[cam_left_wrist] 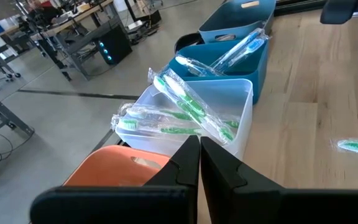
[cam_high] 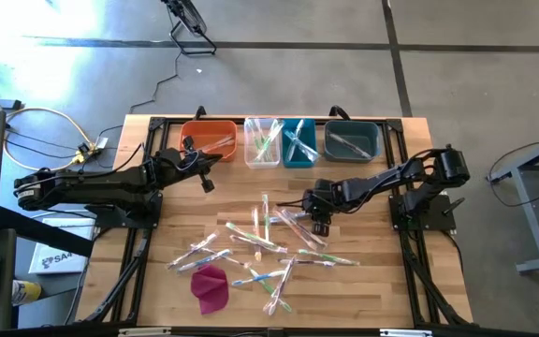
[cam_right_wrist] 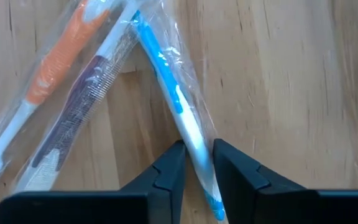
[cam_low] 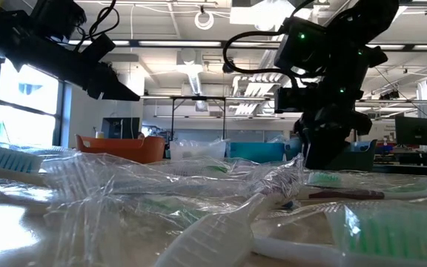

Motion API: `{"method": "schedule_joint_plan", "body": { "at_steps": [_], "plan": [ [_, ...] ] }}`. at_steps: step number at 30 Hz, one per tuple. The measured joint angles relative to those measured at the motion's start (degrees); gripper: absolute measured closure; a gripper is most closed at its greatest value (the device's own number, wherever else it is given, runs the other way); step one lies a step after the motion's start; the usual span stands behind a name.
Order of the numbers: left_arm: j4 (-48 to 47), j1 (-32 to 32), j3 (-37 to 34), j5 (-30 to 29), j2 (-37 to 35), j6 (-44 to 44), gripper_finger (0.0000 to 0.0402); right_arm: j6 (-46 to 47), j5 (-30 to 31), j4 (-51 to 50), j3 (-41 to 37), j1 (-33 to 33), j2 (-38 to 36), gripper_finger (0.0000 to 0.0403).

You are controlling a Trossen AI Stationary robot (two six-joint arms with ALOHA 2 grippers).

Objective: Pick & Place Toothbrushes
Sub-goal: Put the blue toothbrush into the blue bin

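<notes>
My right gripper (cam_right_wrist: 197, 163) is down on the table among the scattered toothbrushes (cam_high: 260, 248), and its two fingers (cam_right_wrist: 166, 171) sit close on either side of a blue-and-white toothbrush (cam_right_wrist: 179, 106) in a clear wrapper, closing on its handle. Just beside that one, I see an orange-handled brush (cam_right_wrist: 48, 74) and a dark one (cam_right_wrist: 79, 102) lying against each other on the wood.

My left gripper (cam_left_wrist: 199, 163) hangs over the orange bin (cam_high: 210, 139) at the far edge of the table (cam_high: 363, 290), fingers pressed together with nothing between them.

From above, the loose brushes are spread across the middle and near part of the table, some overlapping. A magenta cloth (cam_high: 211, 286) lies near the front edge, to the left of the pile. Along the far edge stand four bins in a row: orange, a clear bin (cam_high: 262, 142) holding green-bristled brushes, a teal bin (cam_high: 299, 142) with blue ones, and a dark blue-grey bin (cam_high: 352, 140) with one wrapped item inside.
</notes>
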Motion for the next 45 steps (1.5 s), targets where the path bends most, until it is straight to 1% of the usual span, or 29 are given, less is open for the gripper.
{"method": "schedule_joint_plan", "body": {
  "at_steps": [5, 12, 20, 24, 26, 29, 37, 42, 45],
  "plan": [
    [0.0, 0.02, 0.0, -0.01, 0.0, 0.0, 0.0392, 0.09, -0.03, 0.0, -0.05, 0.02, 0.02, 0.0352],
    [0.0, 0.02, 0.0, 0.0, 0.0, 0.0, 0.0392, 3.41, -0.18, 0.0, -0.05, 0.3, 0.04, 0.0375],
    [-0.02, 0.02, 0.0, 0.0, 0.0, 0.0, 0.0392, 3.75, 1.25, 0.01, -0.09, 2.02, 0.07, 0.0377],
    [-0.02, 0.0, 0.0, -0.02, 0.0, 0.0, 0.0392, 3.87, 0.97, -0.41, -0.2, 2.45, -1.51, 0.0381],
    [-0.03, 0.0, 0.0, -0.01, 0.0, -0.01, 0.0392, 4.24, -0.1, -1.42, -0.37, 2.54, -2.92, 0.0381],
    [-0.04, 0.01, 0.0, 0.0, 0.0, -0.01, 0.0392, 4.35, 0.0, -1.99, -0.39, 2.57, -5.36, 0.0382],
    [-0.06, 0.01, 0.0, -0.02, 0.0, -0.02, 0.0392, 5.99, 3.42, -3.45, -0.29, 2.88, -8.66, 0.0383],
    [-0.04, 0.0, 0.0, 0.0, 0.0, -0.02, 0.0392, 5.99, 6.72, -3.49, -0.25, 4.0, -8.79, 0.0383],
    [-0.05, 0.01, 0.0, 0.0, 0.0, -0.02, 0.0392, 5.99, 7.54, -3.47, -0.22, 4.78, -8.81, 0.0383]
  ]
}}
